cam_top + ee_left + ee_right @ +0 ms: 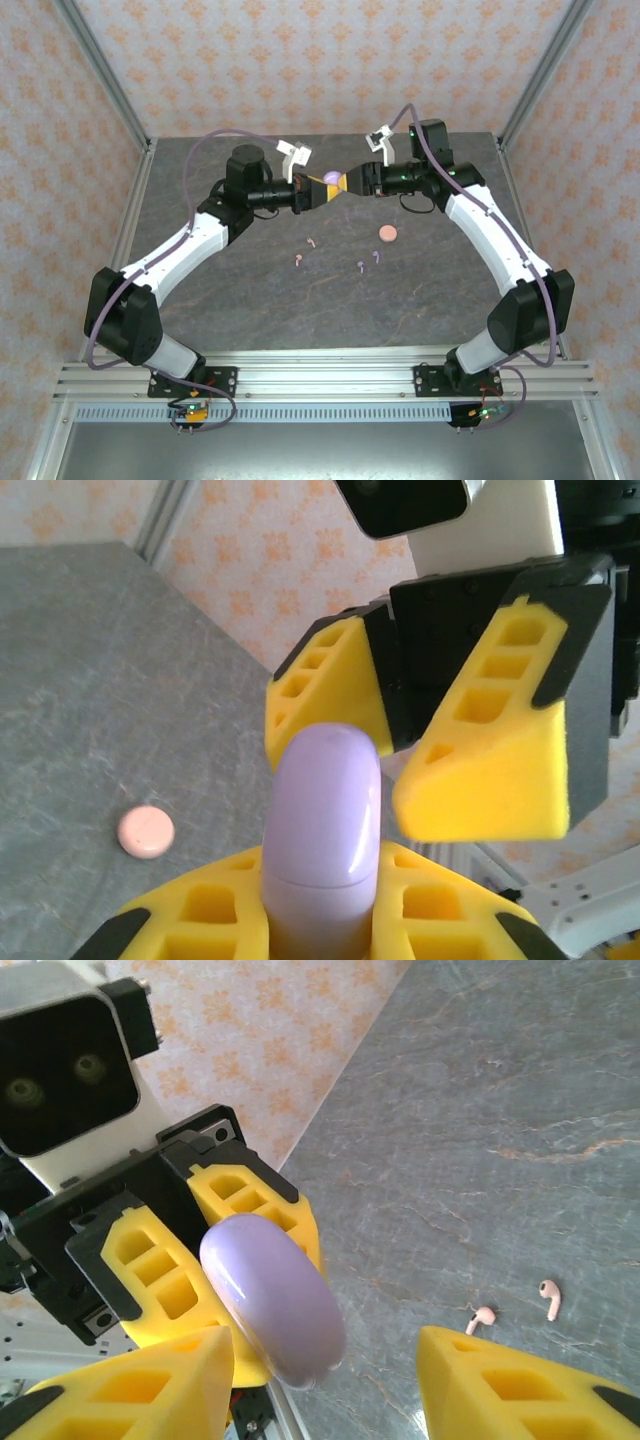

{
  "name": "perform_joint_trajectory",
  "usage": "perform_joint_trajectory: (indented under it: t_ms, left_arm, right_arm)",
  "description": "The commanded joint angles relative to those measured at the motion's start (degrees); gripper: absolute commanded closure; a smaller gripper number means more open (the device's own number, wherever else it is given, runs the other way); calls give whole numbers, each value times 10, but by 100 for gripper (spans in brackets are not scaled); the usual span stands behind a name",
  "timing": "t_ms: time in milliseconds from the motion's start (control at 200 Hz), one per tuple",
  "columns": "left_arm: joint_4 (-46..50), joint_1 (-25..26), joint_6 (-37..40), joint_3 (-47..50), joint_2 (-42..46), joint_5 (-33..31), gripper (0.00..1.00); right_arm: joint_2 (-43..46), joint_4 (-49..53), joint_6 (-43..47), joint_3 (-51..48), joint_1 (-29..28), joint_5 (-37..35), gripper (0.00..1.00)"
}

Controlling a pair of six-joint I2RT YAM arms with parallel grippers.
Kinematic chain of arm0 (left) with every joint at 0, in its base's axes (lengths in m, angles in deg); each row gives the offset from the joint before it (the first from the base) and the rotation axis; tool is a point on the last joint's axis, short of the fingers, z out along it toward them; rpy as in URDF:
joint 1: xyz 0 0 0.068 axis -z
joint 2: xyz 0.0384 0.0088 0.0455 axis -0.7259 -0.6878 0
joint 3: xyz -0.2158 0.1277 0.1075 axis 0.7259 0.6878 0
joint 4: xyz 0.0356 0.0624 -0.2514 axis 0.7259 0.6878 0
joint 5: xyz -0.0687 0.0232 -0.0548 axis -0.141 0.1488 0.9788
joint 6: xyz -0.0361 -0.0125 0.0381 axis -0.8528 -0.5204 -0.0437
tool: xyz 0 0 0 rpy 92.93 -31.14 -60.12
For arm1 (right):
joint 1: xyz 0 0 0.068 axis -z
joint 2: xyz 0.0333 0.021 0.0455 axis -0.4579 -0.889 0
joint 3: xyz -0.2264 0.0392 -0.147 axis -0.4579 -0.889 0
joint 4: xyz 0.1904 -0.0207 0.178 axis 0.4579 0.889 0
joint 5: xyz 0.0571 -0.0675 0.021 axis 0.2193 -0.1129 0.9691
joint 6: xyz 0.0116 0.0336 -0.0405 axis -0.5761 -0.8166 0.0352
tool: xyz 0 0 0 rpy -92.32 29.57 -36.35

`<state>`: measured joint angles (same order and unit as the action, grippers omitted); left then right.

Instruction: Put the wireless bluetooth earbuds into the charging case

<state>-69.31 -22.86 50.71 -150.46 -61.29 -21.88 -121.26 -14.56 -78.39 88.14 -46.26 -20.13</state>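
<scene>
The two pink earbuds (pixel 299 259) and two purple earbuds (pixel 376 256) lie loose on the table (pixel 250 310), well nearer the arm bases than the lilac case (pixel 331 177). The left gripper (pixel 322 184) pinches that case. The right gripper (pixel 349 182) has its fingers spread around the case's free end. A pink case (pixel 387 234) lies to its right, with bare table around it.

I have the charging case (pixel 331 177) sitting between the left gripper's (pixel 322 188) jaws. The right gripper's (pixel 352 183) jaws stand apart on either side of its free end. The second case (pixel 387 234) lies on the table, basewards of the right jaws. The earbuds (pixel 313 241) lie further basewards.
</scene>
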Motion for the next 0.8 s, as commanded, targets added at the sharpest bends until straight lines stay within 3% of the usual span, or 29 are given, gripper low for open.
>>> perform_joint_trajectory:
  t_ms: [0,145,345,796]
  left_arm:
    - [-59,16,98,37,38,-26,92]
    - [4,20,168,21,40,-16,94]
    - [-2,22,172,22,36,-12,95]
    - [-11,26,179,26,46,20,97]
  right_arm:
    - [20,32,30,23,-6,-20,47]
    - [20,53,49,31,-13,-12,45]
    - [15,74,69,38,-25,-6,44]
    - [12,76,57,40,-25,-73,43]
